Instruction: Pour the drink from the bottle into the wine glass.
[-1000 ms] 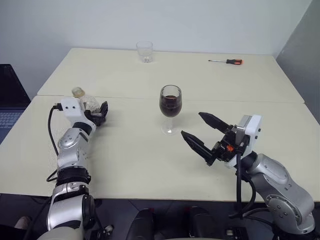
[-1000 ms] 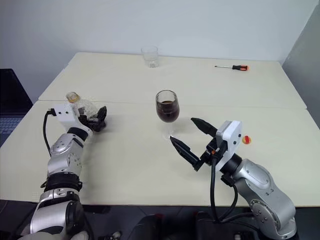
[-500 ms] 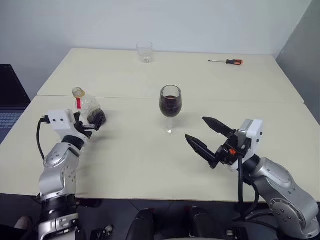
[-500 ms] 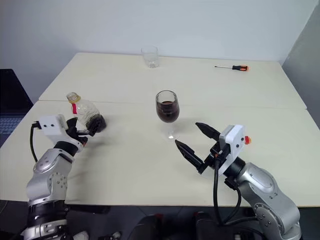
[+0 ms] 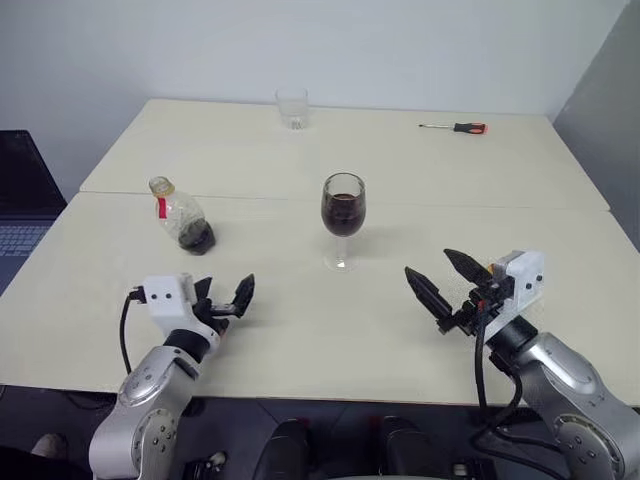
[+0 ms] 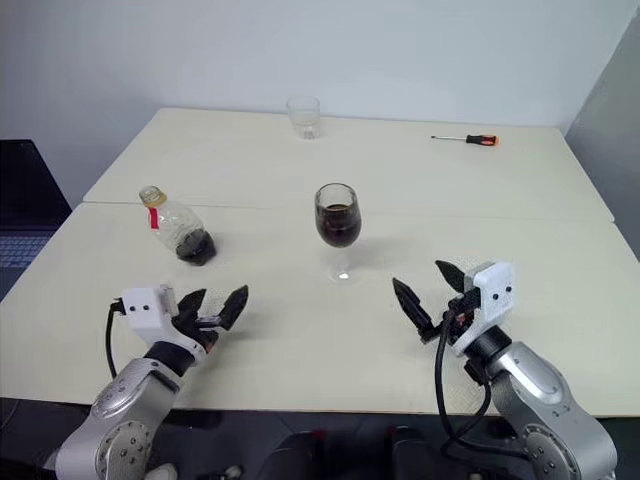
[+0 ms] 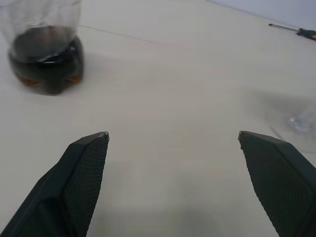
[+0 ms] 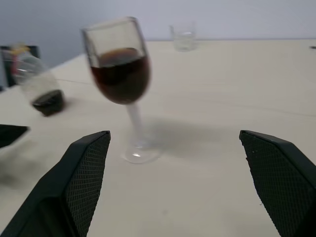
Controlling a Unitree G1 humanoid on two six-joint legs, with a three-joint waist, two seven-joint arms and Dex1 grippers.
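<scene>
The bottle (image 5: 180, 216) stands upright and alone on the left of the table, with a little dark drink (image 7: 45, 58) in its bottom. In the middle stands the wine glass (image 5: 342, 216), whose bowl is about half full of the same dark drink (image 8: 121, 74). My left gripper (image 5: 225, 296) hovers open near the front edge, well short of the bottle, with nothing between its fingers (image 7: 81, 170). To the right of the glass and nearer than it, my right gripper (image 5: 432, 270) is open and empty and points toward the glass.
A short clear tumbler (image 5: 291, 107) stands at the far edge of the cream table (image 5: 300, 330). A screwdriver (image 5: 455, 126) with a red handle lies at the back right. A laptop (image 5: 20, 200) sits beyond the table's left edge.
My left gripper has drawn back from around the bottle toward the front edge, leaving the bottle standing. My right gripper has shifted right and a little lower.
</scene>
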